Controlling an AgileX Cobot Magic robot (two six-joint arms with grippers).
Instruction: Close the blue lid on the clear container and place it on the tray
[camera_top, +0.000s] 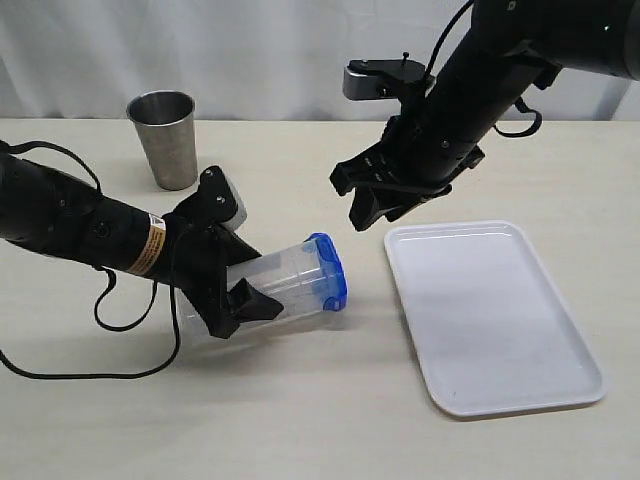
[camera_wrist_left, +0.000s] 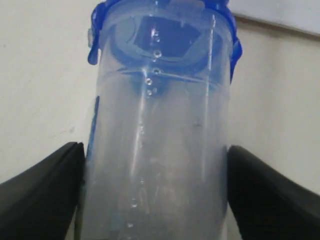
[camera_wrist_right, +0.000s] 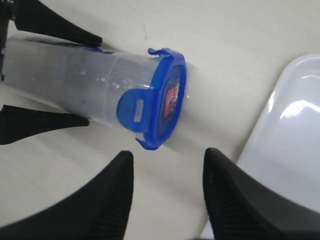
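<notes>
The clear container (camera_top: 270, 285) lies tilted, nearly on its side, just above the table. My left gripper (camera_top: 240, 262) is shut on its body, one finger on each side (camera_wrist_left: 50, 185). The blue lid (camera_top: 330, 272) sits on its mouth and faces right toward the tray (camera_top: 490, 310). In the right wrist view the lid (camera_wrist_right: 167, 97) shows its sticker; one flap lies folded down the wall and two stick outward. My right gripper (camera_top: 362, 200) hangs open and empty above and to the right of the lid, touching nothing. The white tray lies flat at the right.
A shiny steel cup (camera_top: 165, 135) stands upright at the back left, behind my left arm. Black cables (camera_top: 100, 300) loop on the table beside that arm. A white curtain closes the far edge.
</notes>
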